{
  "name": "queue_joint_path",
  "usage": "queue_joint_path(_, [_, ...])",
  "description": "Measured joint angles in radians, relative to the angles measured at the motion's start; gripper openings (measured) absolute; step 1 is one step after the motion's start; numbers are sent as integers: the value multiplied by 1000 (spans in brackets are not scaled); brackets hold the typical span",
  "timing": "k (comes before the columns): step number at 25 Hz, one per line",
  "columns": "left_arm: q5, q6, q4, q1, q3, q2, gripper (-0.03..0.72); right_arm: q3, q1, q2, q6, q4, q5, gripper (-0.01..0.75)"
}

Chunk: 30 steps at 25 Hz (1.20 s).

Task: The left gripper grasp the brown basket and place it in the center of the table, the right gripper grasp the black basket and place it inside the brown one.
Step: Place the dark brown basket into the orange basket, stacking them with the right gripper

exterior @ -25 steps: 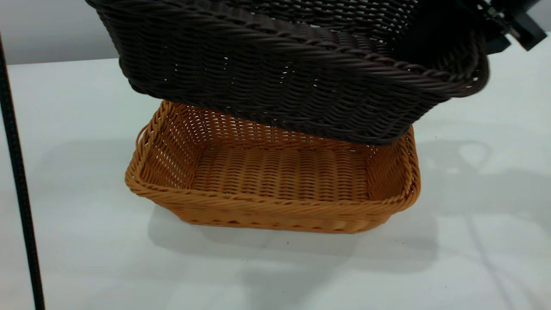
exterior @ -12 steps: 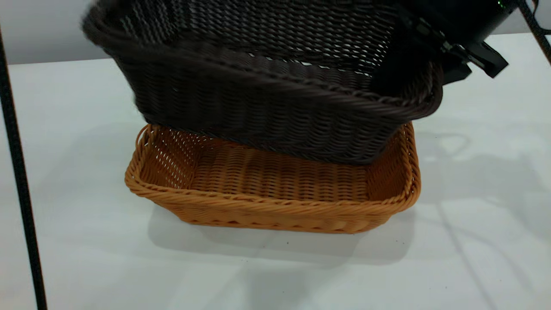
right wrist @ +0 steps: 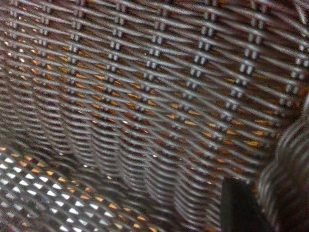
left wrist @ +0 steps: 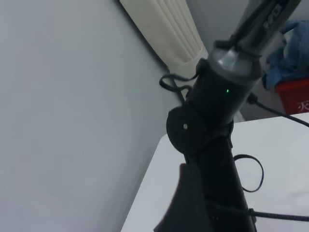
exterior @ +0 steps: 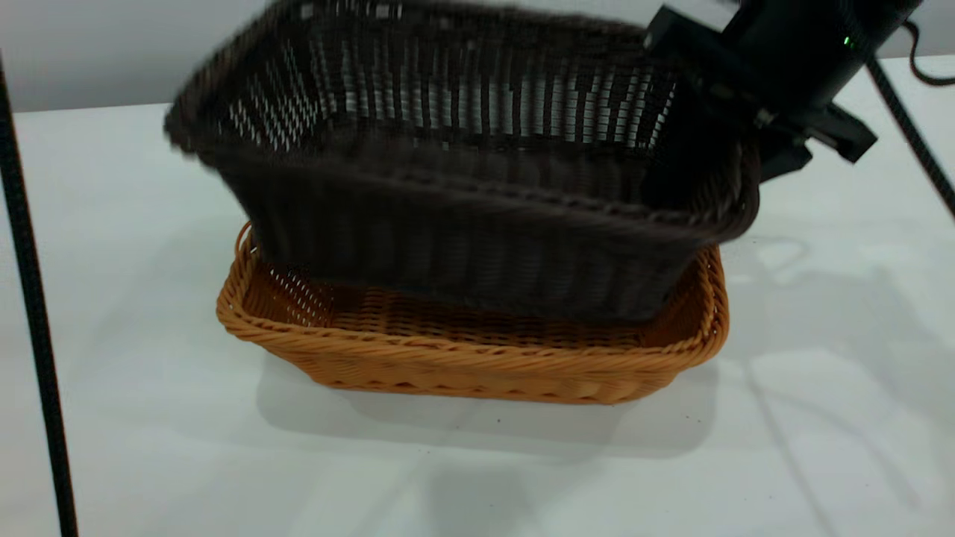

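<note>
Exterior view: the brown basket (exterior: 477,358) sits at mid-frame on the table (exterior: 149,447), so step one looks done. The right gripper (exterior: 735,160), upper right, pinches the rim of the black basket (exterior: 462,224), which hangs tilted, its base dipping into the brown one, probably not seated.

Left wrist view: wall, curtain, table, a red box and the other arm; its own fingers unseen.

Right wrist view: dark weave fills the frame, orange showing through.

baskets: 2 (one black basket (exterior: 477,224), one brown basket (exterior: 477,365)) | table (exterior: 149,447): 1
</note>
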Motion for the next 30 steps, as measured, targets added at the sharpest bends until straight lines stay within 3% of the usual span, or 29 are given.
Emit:
queue_joint_path(26, [1,0,0,0,0,0,532,0,5,20,-50,2,-32,227])
queue_joint_path(28, [1,0,0,0,0,0,532,0,5,20,-65,2,-31,257])
queue_joint_path(30, [1,0,0,0,0,0,532,0,5,20,-71,7,-31,336])
